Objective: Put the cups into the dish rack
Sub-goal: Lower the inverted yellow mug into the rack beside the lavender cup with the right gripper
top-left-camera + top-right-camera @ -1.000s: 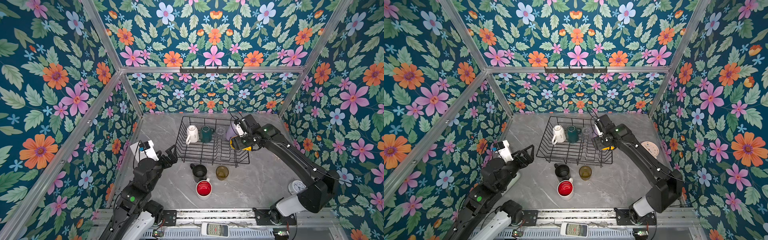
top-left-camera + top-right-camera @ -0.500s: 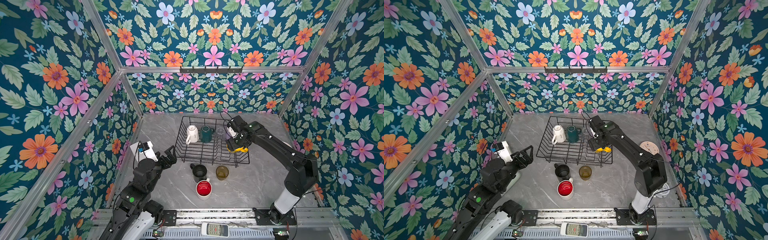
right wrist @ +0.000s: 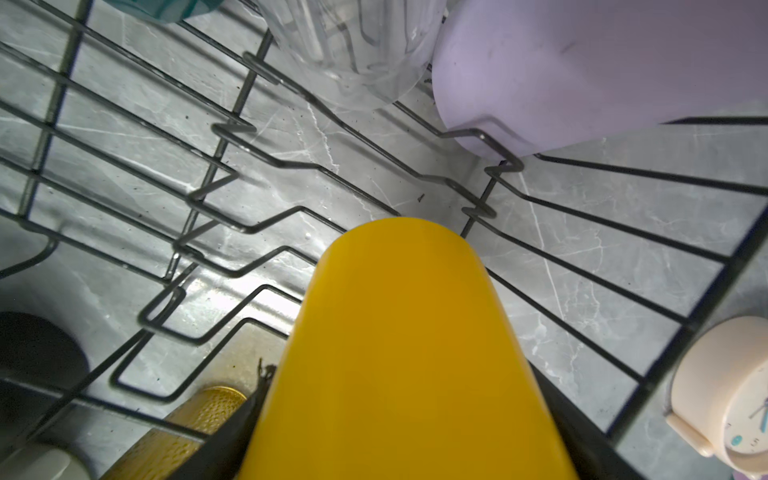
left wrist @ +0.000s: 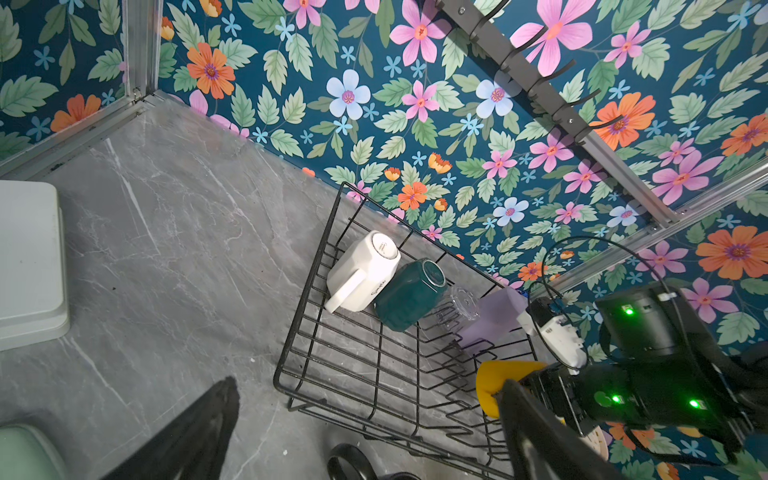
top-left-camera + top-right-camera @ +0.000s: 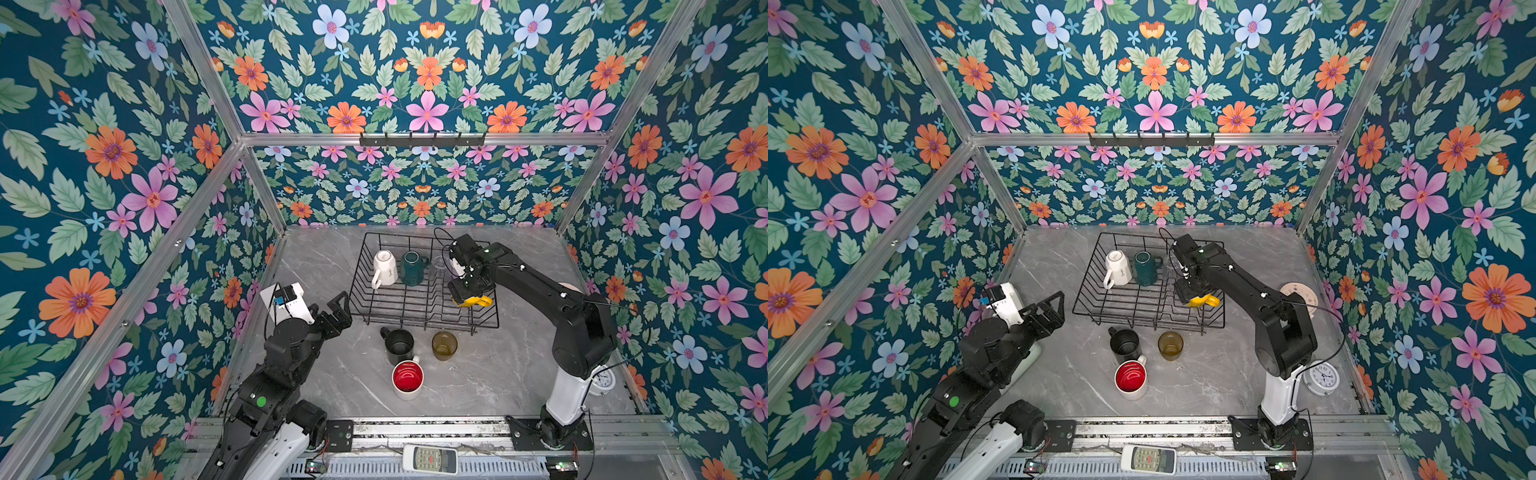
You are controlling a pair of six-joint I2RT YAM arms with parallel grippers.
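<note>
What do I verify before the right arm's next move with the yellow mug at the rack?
1. Grip: right gripper shut on yellow mug: ok.
2. Mug over dish rack, on its right side in both top views: ok.
3. Rack wires just ahead of the mug bare in the right wrist view: ok.
4. Lilac tumbler and clear glass apart from mug: ok.
5. Mug seated on the wires: cannot tell.
6. Left gripper open, outside rack: ok.

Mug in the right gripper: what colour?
Plain yellow mug, clearest in the right wrist view.
</note>
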